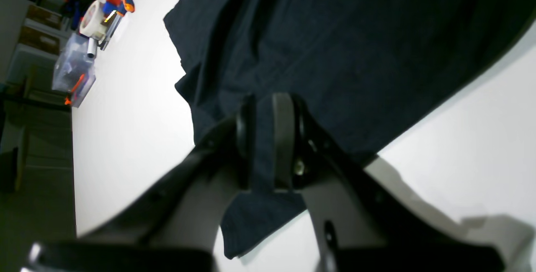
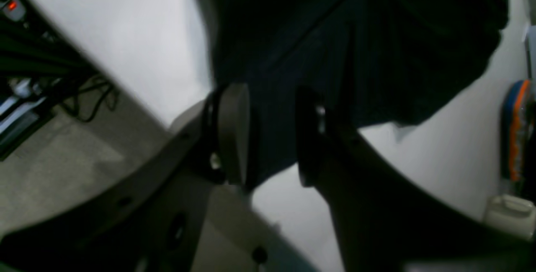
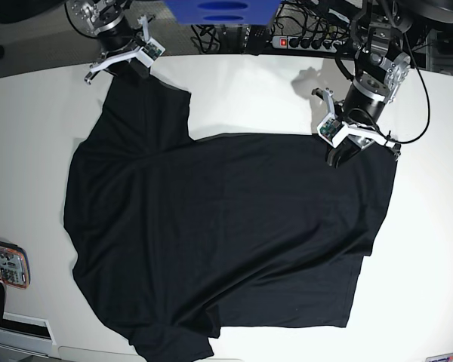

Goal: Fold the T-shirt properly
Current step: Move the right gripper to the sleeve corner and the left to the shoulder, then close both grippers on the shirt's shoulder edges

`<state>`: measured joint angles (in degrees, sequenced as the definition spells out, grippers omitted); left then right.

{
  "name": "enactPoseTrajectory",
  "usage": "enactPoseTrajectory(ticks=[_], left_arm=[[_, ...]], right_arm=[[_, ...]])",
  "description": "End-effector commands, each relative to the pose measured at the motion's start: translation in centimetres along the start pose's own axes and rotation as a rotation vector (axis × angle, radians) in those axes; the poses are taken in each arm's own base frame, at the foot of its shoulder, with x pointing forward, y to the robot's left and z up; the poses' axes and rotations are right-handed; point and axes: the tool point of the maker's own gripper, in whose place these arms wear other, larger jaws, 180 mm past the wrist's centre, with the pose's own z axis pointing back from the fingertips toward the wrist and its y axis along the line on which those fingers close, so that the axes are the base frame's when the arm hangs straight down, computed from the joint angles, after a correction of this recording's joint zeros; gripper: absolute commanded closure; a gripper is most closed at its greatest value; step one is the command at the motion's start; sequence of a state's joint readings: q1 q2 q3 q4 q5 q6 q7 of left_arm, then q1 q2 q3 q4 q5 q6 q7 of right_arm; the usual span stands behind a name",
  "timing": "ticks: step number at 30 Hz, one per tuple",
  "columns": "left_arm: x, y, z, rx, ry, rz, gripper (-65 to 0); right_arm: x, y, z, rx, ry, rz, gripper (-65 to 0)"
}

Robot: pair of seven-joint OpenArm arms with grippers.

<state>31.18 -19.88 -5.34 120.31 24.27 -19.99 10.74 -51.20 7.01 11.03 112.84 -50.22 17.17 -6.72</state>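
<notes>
Tabletop (image 3: pixel 426 241): one. Its near-robot edge is the hazard: a badly aimed pull by the right arm could drag cloth over it.

T-shirt (image 3: pixel 211 211): one, black, spread across the tabletop, rumpled and bunched at the side away from the arms. Folding over those creases would probably give a crooked, lumpy result.

Arms: two, left (image 3: pixel 377 75) and right (image 3: pixel 109 23). If they lift or travel out of step, the shirt likely skews or twists.

Jaws: two pairs, both at the shirt's robot-side part. Left jaws slightly parted, right jaws spread wider, no cloth visibly pinched in either. Thin fabric, so closing too high misses; a shallow bite catches one layer and slips.

Clear plastic container (image 1: pixel 69 67): one, far side, well apart from the shirt.
</notes>
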Motion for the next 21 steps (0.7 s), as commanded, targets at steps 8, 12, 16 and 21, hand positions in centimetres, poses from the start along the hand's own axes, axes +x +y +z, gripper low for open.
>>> enactPoseTrajectory(ticks=[8,12,16,21], left_arm=[[0.1,-0.2,0.6,-0.002,-0.013,-0.002,-5.8],[0.1,-0.2,0.6,-0.004,-0.011,-0.002,-5.8],[0.1,-0.2,0.6,-0.004,-0.011,-0.002,-5.8],[0.1,-0.2,0.6,-0.004,-0.011,-0.002,-5.8]], right_arm=[[-0.1,0.8,0.2,0.014,0.039,-0.001,-18.3],[0.5,1.5,0.1,0.033,0.028,-0.003,-18.3],[0.4,1.6,0.1,0.033,0.033,-0.002,-18.3],[-0.2,1.5,-0.2,0.033,0.082,0.003,-18.3]])
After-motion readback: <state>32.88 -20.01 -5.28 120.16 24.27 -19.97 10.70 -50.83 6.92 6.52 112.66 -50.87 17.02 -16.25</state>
